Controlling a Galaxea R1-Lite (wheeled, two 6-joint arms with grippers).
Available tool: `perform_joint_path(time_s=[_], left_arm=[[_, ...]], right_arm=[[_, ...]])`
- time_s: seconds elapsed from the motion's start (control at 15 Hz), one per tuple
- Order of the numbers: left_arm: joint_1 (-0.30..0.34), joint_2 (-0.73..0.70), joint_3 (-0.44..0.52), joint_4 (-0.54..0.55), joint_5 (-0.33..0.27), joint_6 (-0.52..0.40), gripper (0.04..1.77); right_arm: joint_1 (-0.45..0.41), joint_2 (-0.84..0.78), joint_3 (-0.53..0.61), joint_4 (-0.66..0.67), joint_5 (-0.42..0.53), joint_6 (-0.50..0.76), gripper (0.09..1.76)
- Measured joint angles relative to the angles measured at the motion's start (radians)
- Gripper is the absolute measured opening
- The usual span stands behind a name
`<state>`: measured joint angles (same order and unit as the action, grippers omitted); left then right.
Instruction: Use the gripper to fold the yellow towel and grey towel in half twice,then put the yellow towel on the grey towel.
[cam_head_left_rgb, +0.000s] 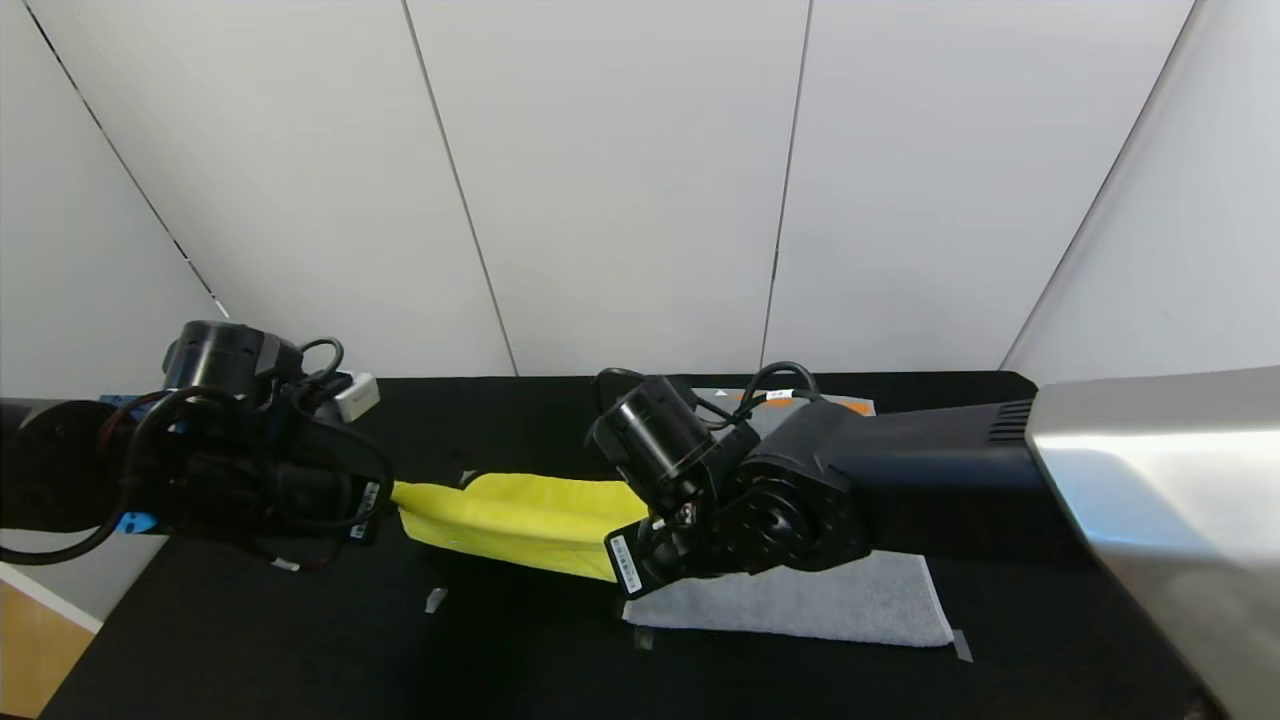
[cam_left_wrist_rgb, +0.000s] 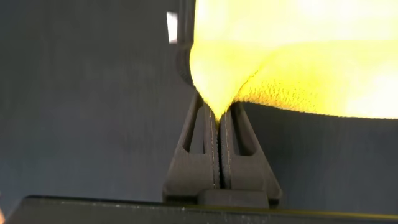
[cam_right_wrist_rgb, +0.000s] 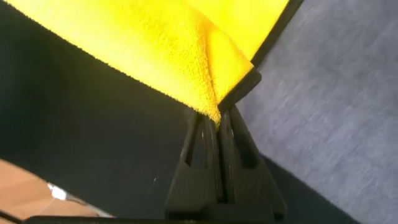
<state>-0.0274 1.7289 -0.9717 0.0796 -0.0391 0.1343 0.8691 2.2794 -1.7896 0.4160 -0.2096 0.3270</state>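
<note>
The yellow towel (cam_head_left_rgb: 520, 517) hangs stretched between both arms above the black table, sagging in the middle. My left gripper (cam_left_wrist_rgb: 219, 118) is shut on its left end; the cloth (cam_left_wrist_rgb: 280, 56) bunches into the closed jaws. My right gripper (cam_right_wrist_rgb: 217, 121) is shut on the other end, where a dark-edged corner (cam_right_wrist_rgb: 186, 62) of the towel folds over. In the head view the left gripper (cam_head_left_rgb: 385, 510) is at the towel's left and the right gripper (cam_head_left_rgb: 640, 545) at its right. The grey towel (cam_head_left_rgb: 810, 600) lies spread flat on the table under the right arm, partly hidden by it.
The black table (cam_head_left_rgb: 400, 660) spreads below, with small tape marks (cam_head_left_rgb: 436, 599) on it. An orange-and-white strip (cam_head_left_rgb: 850, 404) shows behind the right arm. White wall panels stand at the back. A wooden floor shows off the table's left edge.
</note>
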Motion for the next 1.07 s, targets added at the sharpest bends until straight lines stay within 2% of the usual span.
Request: perform_joint_path(time_s=[0.33,0.53,0.73,1.0,1.07], left_arm=[[-0.013,0.109,-0.074,-0.037,-0.002,-0.030,0.12],[-0.013,0.179,-0.096,-0.122,-0.002,-0.046,0.12],[-0.012,0.239,-0.115,-0.167,-0.002,-0.066,0.12],[-0.005,0.305,-0.164,-0.173,-0.002,-0.104,0.12],[-0.003,0.319,-0.175,-0.176,-0.002,-0.111,0.21]], right_arm=[[-0.047,0.074,-0.116,-0.001,-0.005,0.000,0.14],[-0.063,0.113,-0.162,-0.005,-0.010,-0.002,0.14],[-0.082,0.145,-0.181,-0.053,-0.015,-0.008,0.14],[-0.093,0.179,-0.186,-0.104,-0.015,-0.023,0.14],[-0.093,0.186,-0.186,-0.107,-0.014,-0.024,0.14]])
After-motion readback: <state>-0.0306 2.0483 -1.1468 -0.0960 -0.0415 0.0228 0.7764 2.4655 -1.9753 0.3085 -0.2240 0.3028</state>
